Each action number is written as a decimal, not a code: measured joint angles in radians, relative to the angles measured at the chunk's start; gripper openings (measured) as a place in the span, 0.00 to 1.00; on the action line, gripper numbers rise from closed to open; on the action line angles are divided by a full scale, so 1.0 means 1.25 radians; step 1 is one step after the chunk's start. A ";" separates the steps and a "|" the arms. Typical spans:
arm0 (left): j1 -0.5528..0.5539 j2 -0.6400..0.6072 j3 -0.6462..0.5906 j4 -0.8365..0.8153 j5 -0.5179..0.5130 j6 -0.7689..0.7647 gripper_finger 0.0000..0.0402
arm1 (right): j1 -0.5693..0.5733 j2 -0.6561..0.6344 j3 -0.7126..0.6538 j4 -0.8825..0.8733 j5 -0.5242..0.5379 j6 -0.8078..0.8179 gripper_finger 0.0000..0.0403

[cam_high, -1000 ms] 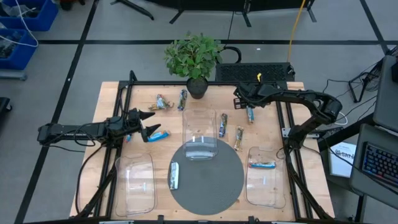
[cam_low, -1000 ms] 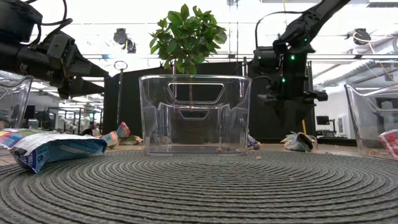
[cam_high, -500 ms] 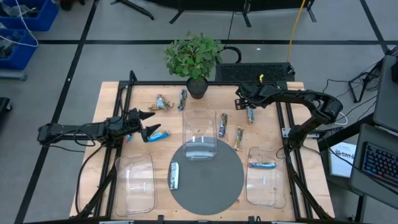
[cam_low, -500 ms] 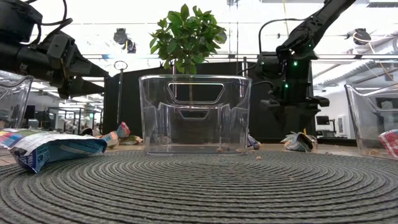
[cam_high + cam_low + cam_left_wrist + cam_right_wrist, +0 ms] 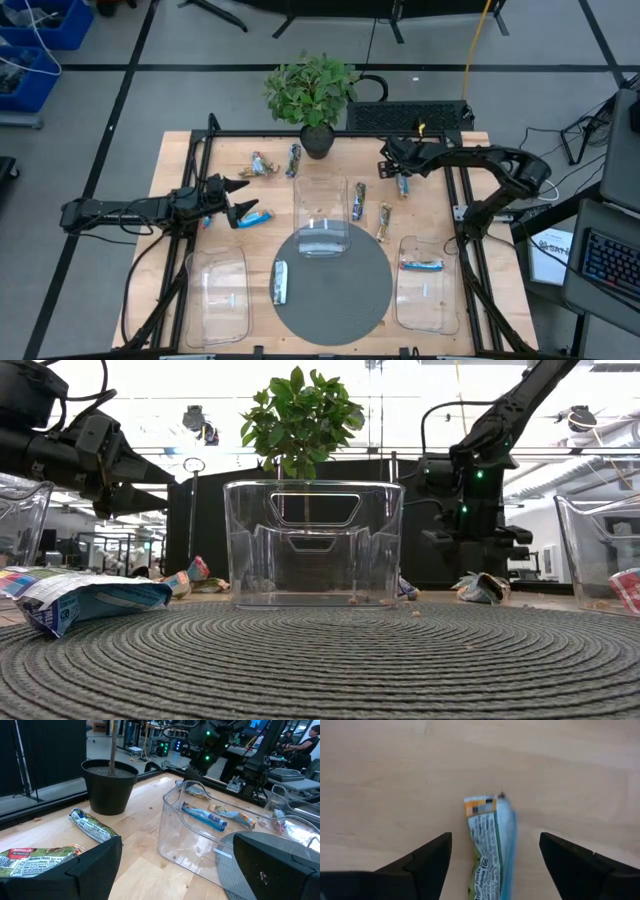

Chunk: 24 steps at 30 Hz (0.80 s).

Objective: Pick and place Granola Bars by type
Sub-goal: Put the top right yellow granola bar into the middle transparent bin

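Granola Bars lie scattered across your desk (image 5: 470, 230), so read them from the left. Your left end effector (image 5: 238, 200) hovers with its fingers spread wide and empty, just beside a blue-wrapped bar (image 5: 255, 216). In front of it sits the left clear tray (image 5: 216, 292), and a blue-and-white bar (image 5: 280, 282) rests on the round grey mat (image 5: 335, 300). Toward the back you see a brown-gold bar (image 5: 262, 166) and a blue bar (image 5: 294, 158) near the potted plant (image 5: 312, 95). The middle clear tray (image 5: 321, 215) stands at the mat's far edge, and two more bars (image 5: 359, 200) lie just right of it. Your right end effector (image 5: 398, 172) hangs directly over another blue-edged bar (image 5: 490, 852), fingers apart on either side of it and holding nothing. The right clear tray (image 5: 425, 295) contains one red-and-blue bar (image 5: 421, 265).
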 joint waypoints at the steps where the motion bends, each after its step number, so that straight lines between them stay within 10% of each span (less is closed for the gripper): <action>1: 0.000 0.000 0.000 0.000 0.000 0.000 0.94 | 0.000 0.004 -0.003 0.000 -0.006 0.003 0.72; 24: 0.000 0.000 0.000 0.000 0.000 0.000 0.94 | 0.001 0.042 -0.007 0.022 -0.044 0.021 0.28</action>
